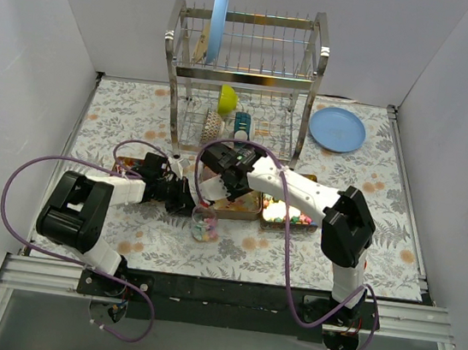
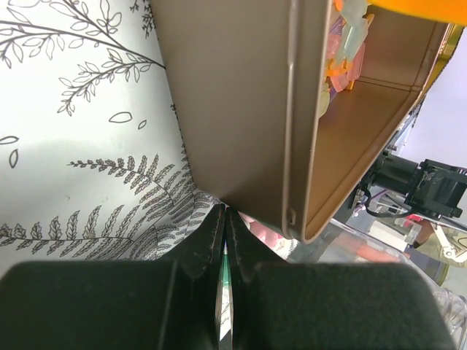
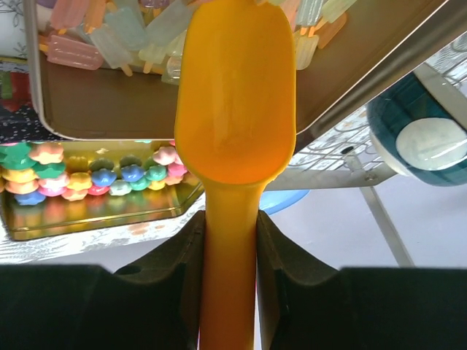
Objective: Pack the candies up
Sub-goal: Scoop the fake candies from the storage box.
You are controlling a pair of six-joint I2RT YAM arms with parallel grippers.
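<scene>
Pale popsicle-shaped candies (image 3: 109, 40) lie in a brown tray (image 3: 146, 109), and bright flower-shaped candies (image 3: 87, 179) fill a gold tray (image 3: 95, 215) beside it. My right gripper (image 3: 230, 219) is shut on the handle of an orange-yellow scoop (image 3: 235, 109), whose bowl reaches over the brown tray's edge. A small clear jar (image 1: 204, 223) with mixed candies stands in front of the trays. My left gripper (image 2: 225, 215) is shut, fingers pressed together with nothing seen between them, just below a corner of the brown tray (image 2: 241, 109). From above, the left gripper (image 1: 184, 198) is left of the jar.
A metal dish rack (image 1: 242, 81) stands behind the trays, holding a blue plate (image 1: 217, 22), a yellow-green cup (image 1: 228, 98) and a teal bowl (image 3: 423, 138). Another blue plate (image 1: 338, 128) lies at the back right. A dark tin (image 1: 129, 164) sits by the left arm.
</scene>
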